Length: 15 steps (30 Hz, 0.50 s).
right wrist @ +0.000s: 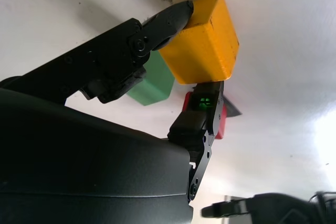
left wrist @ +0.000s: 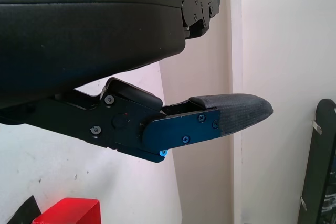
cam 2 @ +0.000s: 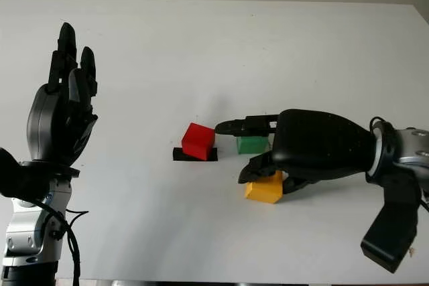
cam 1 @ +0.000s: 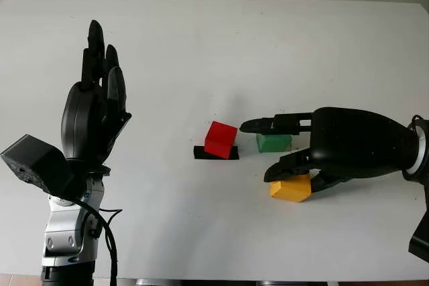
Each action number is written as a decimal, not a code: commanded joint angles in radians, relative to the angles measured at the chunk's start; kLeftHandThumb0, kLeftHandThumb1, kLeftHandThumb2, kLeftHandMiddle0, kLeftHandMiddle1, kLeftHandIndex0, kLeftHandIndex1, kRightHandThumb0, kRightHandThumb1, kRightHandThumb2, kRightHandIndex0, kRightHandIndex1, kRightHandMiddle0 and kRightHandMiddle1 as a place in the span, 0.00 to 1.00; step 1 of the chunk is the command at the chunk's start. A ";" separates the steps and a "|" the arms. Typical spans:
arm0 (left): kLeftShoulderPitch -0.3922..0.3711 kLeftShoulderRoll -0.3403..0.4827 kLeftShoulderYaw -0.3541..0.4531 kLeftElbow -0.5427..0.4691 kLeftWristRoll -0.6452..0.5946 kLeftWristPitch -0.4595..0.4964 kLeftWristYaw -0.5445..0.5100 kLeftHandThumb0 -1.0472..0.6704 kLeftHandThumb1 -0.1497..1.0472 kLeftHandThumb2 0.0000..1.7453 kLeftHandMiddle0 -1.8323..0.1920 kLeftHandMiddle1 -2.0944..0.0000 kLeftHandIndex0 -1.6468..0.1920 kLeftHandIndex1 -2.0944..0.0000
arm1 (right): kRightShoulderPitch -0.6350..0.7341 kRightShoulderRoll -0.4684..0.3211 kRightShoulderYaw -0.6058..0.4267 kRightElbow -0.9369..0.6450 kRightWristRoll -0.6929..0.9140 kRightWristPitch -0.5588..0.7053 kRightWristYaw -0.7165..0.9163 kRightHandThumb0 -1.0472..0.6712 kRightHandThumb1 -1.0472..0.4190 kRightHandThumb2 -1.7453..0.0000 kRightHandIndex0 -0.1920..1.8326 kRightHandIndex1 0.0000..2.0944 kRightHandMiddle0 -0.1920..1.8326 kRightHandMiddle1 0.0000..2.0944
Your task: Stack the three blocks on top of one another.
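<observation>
Over on the left, the left hand (cam 1: 94, 108) is raised above the white table (cam 1: 201, 45), fingers pointing up and away, open with nothing in it. Moving across to the middle, the red block (cam 1: 220, 139) sits flat on a flat black patch (cam 1: 216, 154), turned at an angle. Just right of it, the green block (cam 1: 273, 142) lies on the table, with one long finger of the right hand (cam 1: 301, 165) stretched out above it toward the red one. And at the right, that hand has its fingers pinched on the yellow block (right wrist: 206, 38), a fingertip (right wrist: 176, 17) pressed on one face and another finger on the opposite side, the block low by the table, in front of the green one
</observation>
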State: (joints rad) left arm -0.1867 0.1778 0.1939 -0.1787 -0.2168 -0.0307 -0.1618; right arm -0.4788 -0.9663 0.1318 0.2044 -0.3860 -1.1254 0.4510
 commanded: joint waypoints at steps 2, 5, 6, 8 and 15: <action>0.011 0.003 -0.007 -0.007 0.015 -0.012 0.001 0.17 1.00 0.35 1.00 1.00 1.00 1.00 | -0.056 -0.016 0.009 -0.046 0.066 0.053 0.045 0.36 0.13 0.97 0.23 0.03 0.50 0.37; 0.010 -0.001 -0.007 0.000 0.013 -0.016 -0.001 0.17 1.00 0.35 1.00 1.00 1.00 1.00 | -0.124 0.003 -0.004 -0.039 0.072 0.064 0.051 0.35 0.12 0.97 0.24 0.03 0.45 0.46; 0.010 -0.001 -0.008 -0.001 0.015 -0.016 0.000 0.17 1.00 0.34 1.00 1.00 1.00 1.00 | -0.147 0.010 -0.003 -0.033 0.088 0.079 0.056 0.35 0.12 0.97 0.24 0.03 0.44 0.47; 0.008 -0.003 -0.009 0.004 0.014 -0.022 -0.002 0.17 1.00 0.34 1.00 1.00 1.00 1.00 | -0.202 0.021 0.017 -0.017 0.142 0.123 0.090 0.36 0.10 0.96 0.23 0.03 0.44 0.47; 0.011 -0.007 -0.016 0.001 0.019 -0.026 0.005 0.17 1.00 0.35 1.00 1.00 1.00 1.00 | -0.434 0.107 0.070 0.103 0.153 0.147 0.169 0.33 0.11 0.97 0.24 0.03 0.48 0.56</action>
State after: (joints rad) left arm -0.1856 0.1753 0.1794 -0.1744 -0.2005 -0.0479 -0.1586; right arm -0.8650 -0.8682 0.1911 0.2950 -0.2317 -0.9852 0.6057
